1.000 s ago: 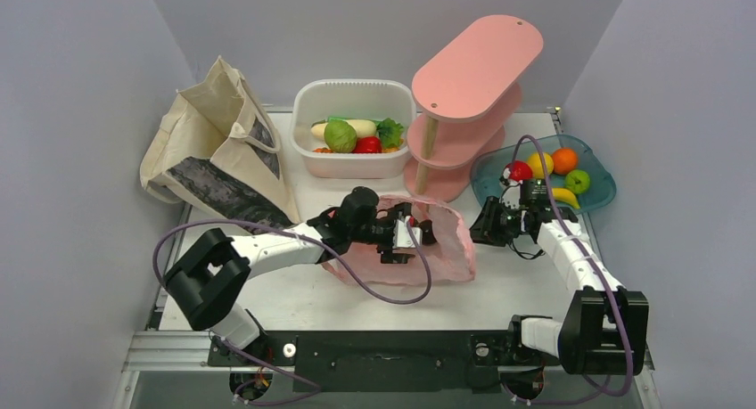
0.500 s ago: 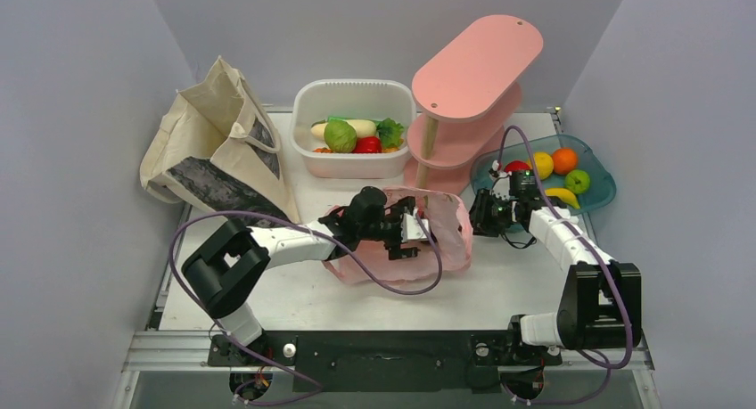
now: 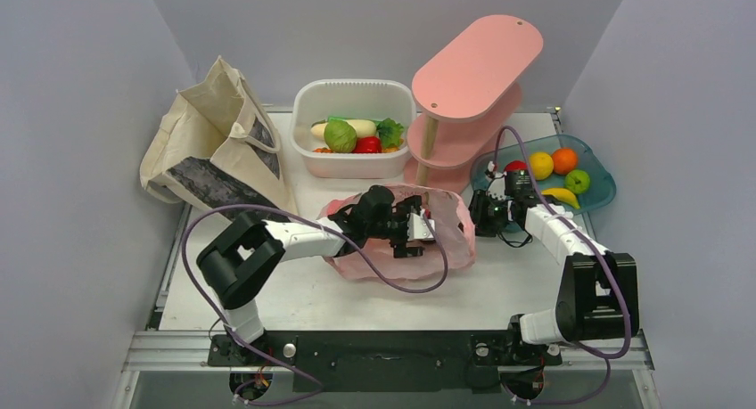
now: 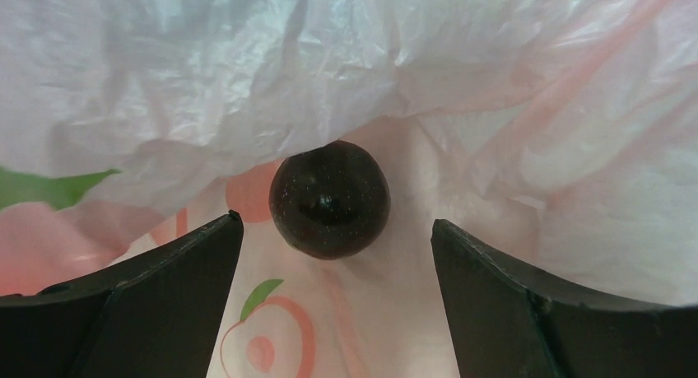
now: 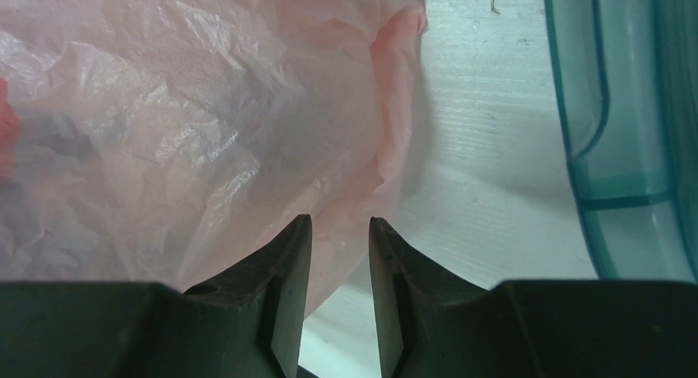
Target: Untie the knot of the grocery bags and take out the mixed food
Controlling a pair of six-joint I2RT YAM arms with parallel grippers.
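Observation:
The pink plastic grocery bag (image 3: 450, 240) lies mid-table, and my left gripper (image 3: 426, 233) is reaching into its mouth. In the left wrist view the left gripper (image 4: 335, 221) stands wide open inside the bag (image 4: 494, 106). A dark glossy round thing (image 4: 330, 198) lies just beyond the fingertips, untouched. My right gripper (image 3: 479, 217) is at the bag's right edge. Its fingers (image 5: 288, 263) are a narrow gap apart over the bag's rim (image 5: 395, 106), gripping nothing. The canvas tote (image 3: 218, 155) slumps at the back left. A round green vegetable (image 3: 340, 135), a white radish (image 3: 352, 126) and a leafy green (image 3: 390, 131) sit in the white tub (image 3: 352, 167).
A pink tiered shelf (image 3: 472, 79) stands right of the tub. A teal tray (image 3: 599, 193) of fruit lies at the right, close behind my right gripper; its rim (image 5: 613, 131) shows in the right wrist view. A red pepper (image 3: 367, 145) is in the tub.
My left arm has pushed further right into the bag and its jaws have widened. My right gripper has moved only slightly beside the bag's edge. The bag's top has risen.

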